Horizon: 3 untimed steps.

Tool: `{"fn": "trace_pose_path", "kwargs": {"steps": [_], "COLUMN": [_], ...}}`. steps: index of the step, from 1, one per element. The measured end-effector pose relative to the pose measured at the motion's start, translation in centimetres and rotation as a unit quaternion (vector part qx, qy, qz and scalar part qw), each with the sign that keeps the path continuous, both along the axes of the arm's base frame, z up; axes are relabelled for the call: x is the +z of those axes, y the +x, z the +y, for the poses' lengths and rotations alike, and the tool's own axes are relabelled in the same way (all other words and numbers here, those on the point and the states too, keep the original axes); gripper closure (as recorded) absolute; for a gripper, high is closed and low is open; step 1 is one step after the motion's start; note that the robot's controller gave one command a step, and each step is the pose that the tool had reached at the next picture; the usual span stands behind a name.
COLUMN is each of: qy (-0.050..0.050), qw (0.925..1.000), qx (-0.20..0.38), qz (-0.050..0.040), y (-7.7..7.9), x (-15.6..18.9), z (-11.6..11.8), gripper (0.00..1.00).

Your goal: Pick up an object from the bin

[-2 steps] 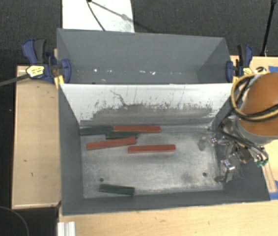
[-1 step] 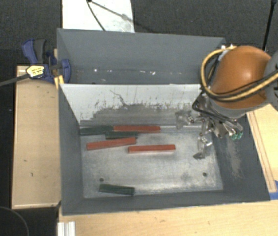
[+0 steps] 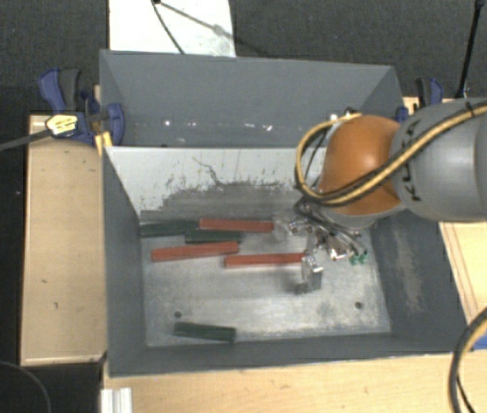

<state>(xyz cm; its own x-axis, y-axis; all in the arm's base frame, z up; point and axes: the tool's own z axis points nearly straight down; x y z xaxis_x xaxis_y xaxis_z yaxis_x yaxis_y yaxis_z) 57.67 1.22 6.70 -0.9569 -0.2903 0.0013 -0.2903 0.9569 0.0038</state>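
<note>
Fingers [image 3: 311, 271] of the gripper [image 3: 309, 275] sit low at the right end of the red stick [image 3: 261, 261] lying flat mid-bin; can't tell whether they're spread or closed. Suggest straddling its narrow width further in from the end, then lifting straight up.

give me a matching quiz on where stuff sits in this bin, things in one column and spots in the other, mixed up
Things
1. lone green stick
2. top red stick
3. lowest red stick
4. gripper

Places
a. right of the middle of the bin floor
b. its right end lies by the gripper
c. bottom left of the floor, apart from the other sticks
d. highest in view of the three red sticks

Pairs: 1-c, 2-d, 3-b, 4-a
</note>
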Motion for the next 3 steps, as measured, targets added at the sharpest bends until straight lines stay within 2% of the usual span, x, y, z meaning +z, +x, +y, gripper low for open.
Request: {"fn": "trace_pose_path", "kwargs": {"steps": [1, 2, 3], "qy": [-0.001, -0.002, -0.001], "qw": [1.0000, 1.0000, 1.0000], "qx": [0.000, -0.006, 0.000], "qz": [-0.0028, -0.0065, -0.0063], "y": [0.1, -1.7, -2.8], "x": [0.4, 12.1, 19.0], "z": [-0.2, -0.9, -0.1], "gripper": [1.00, 1.00, 1.00]}}
